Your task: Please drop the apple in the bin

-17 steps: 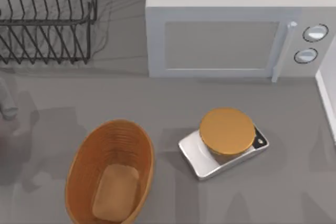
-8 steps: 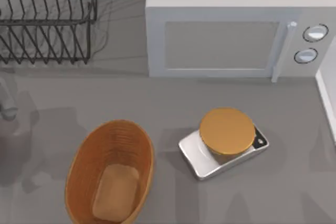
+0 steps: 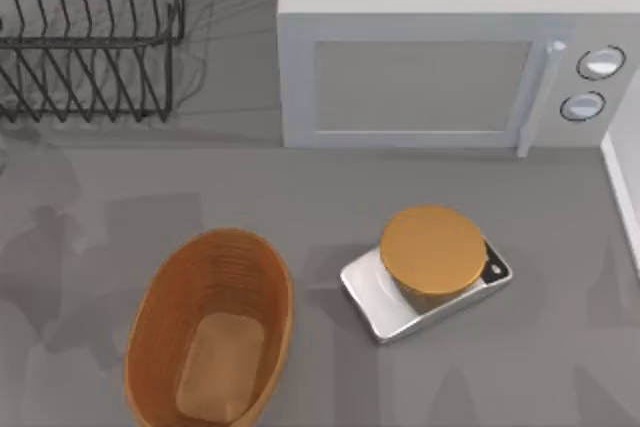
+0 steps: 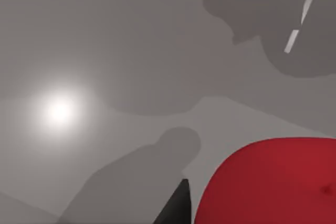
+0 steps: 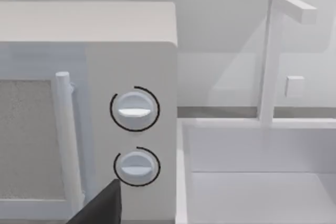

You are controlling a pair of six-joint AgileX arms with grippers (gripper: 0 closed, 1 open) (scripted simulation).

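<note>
The apple (image 4: 273, 182) is bright red and sits very close to the left wrist camera, above bare grey table. One dark finger (image 4: 177, 207) of my left gripper (image 4: 236, 211) lies against the apple's side, and the gripper looks shut on it. The bin (image 3: 158, 297), an oval orange-brown woven basket with a tan bottom, stands at the front left of the top view with nothing inside. Arm shadows fall on the table left of the bin. One dark fingertip (image 5: 102, 208) of my right gripper shows in front of the microwave's knobs.
A white microwave (image 3: 420, 77) fills the back centre and right. A silver scale (image 3: 375, 297) carrying a golden-orange disc (image 3: 432, 250) stands right of the bin. A black wire rack (image 3: 90, 37) is at the back left. A white sink (image 5: 252, 171) and faucet (image 5: 273, 51) lie beside the microwave.
The grey part of my left arm at the top view's left edge has slid out of the picture. Its shadows on the table have shifted. The bin, scale and disc have not moved.
</note>
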